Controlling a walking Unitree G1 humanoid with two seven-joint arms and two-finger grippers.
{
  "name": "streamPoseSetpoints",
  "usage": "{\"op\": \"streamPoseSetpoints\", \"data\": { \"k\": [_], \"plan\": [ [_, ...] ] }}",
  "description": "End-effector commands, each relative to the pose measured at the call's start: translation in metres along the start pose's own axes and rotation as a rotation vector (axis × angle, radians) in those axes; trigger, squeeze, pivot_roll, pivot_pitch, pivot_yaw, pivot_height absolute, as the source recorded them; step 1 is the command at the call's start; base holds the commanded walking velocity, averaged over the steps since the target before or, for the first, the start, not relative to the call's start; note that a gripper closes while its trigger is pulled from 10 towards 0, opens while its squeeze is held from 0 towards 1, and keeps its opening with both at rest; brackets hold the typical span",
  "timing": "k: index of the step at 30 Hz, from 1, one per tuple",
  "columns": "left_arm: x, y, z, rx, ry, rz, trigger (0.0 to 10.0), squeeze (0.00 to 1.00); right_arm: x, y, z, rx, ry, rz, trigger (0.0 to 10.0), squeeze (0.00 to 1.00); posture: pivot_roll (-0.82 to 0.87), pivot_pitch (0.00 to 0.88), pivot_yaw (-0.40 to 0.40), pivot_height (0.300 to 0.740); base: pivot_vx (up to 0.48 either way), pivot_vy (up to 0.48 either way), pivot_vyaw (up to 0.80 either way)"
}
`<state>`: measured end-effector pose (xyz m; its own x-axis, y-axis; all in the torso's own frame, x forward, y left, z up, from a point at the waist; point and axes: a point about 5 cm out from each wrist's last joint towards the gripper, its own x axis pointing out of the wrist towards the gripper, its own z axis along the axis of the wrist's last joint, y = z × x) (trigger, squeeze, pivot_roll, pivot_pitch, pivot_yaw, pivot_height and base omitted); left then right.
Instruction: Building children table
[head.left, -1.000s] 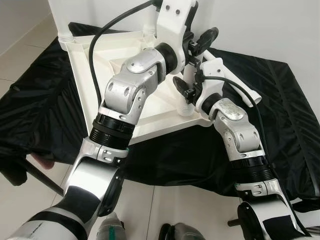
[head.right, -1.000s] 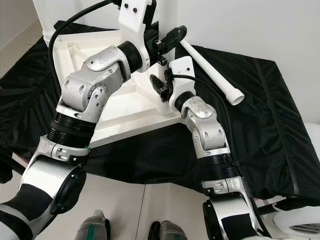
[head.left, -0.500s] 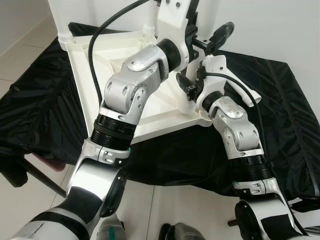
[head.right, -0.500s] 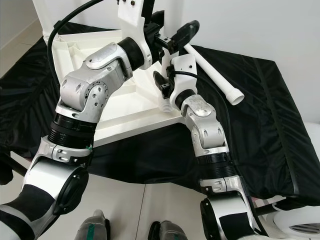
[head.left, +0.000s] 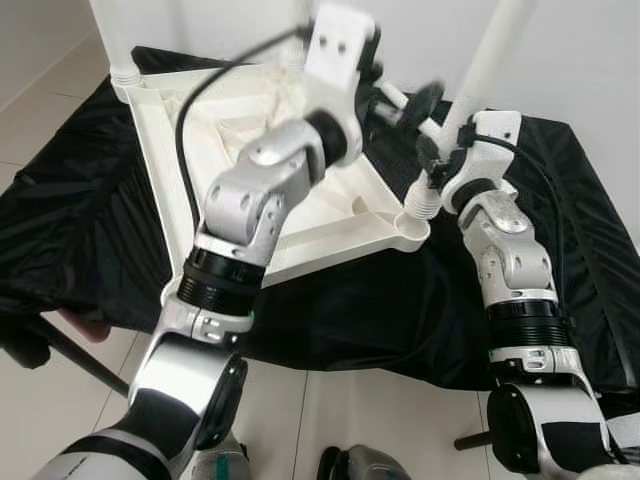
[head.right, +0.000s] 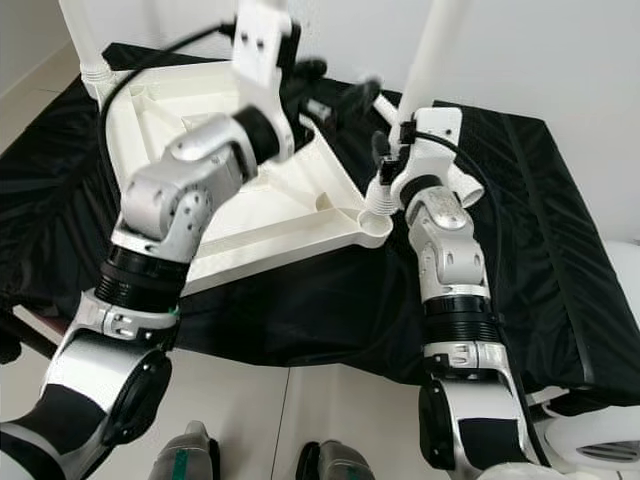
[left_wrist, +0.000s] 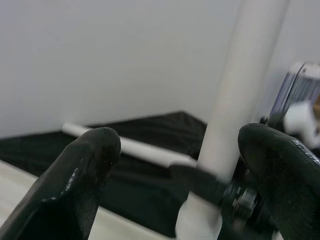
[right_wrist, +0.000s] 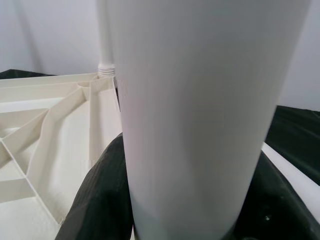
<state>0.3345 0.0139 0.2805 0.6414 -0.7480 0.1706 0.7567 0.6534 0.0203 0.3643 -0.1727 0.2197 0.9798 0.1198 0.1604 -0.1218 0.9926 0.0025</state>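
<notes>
The white tabletop (head.left: 330, 225) lies upside down on a black cloth. My right gripper (head.left: 440, 160) is shut on a white leg (head.left: 490, 50). That leg stands nearly upright, its threaded end at the near right corner socket (head.left: 415, 212). In the right wrist view the leg (right_wrist: 200, 115) sits between black fingers (right_wrist: 100, 200). My left gripper (head.left: 402, 95) hovers open and blurred just left of that leg, holding nothing; its fingers (left_wrist: 85, 170) stand wide apart. Another leg (head.left: 112, 40) stands in the far left corner. A loose leg (head.right: 465, 185) lies on the cloth behind.
The black cloth (head.left: 80, 200) covers a low surface and drapes over its front edge. White tiled floor (head.left: 330, 420) lies in front and a white wall rises behind. A dark bar (head.left: 70, 355) slants at the lower left. A white object (head.right: 600, 445) sits at the lower right.
My right gripper has swung to the right with the leg, bringing its threaded end to the corner socket. The left gripper has shifted only a little and is still moving.
</notes>
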Motion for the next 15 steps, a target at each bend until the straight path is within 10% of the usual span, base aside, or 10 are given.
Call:
{"op": "streamPoseSetpoints", "data": {
  "k": [1, 15],
  "plan": [
    [0.002, -0.002, -0.013, 0.024, 0.057, 0.044, 10.0, 0.0, -0.001, -0.007, 0.0, -0.013, -0.011, -0.014, 10.0, 0.0, 0.05, 0.036, -0.082, 0.74, 0.0, 0.0, 0.0],
    [-0.004, -0.014, -0.032, 0.036, 0.112, 0.035, 10.0, 0.0, -0.005, -0.005, -0.022, 0.071, 0.008, 0.051, 10.0, 0.0, 0.06, 0.031, -0.087, 0.74, 0.0, 0.0, 0.0]
  ]
}}
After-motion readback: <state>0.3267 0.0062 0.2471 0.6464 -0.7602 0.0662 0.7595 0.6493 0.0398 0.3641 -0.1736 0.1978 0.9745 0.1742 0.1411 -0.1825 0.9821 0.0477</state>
